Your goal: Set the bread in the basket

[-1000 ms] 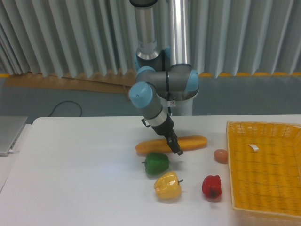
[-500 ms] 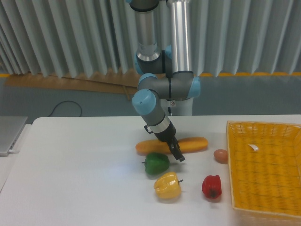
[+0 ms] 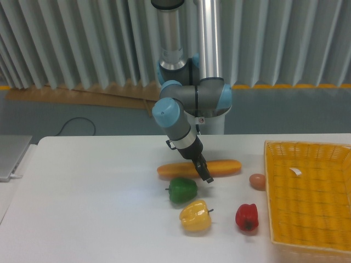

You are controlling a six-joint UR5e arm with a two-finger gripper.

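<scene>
My tool was down across the bread on the table, though I couldn't tell whether it gripped

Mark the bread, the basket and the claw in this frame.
bread (image 3: 225,166): fixed camera, on its right half, clear of the arm.
basket (image 3: 267,186): fixed camera, on its left rim.
claw (image 3: 205,174): fixed camera, at the dark fingertips over the bread's middle.
</scene>
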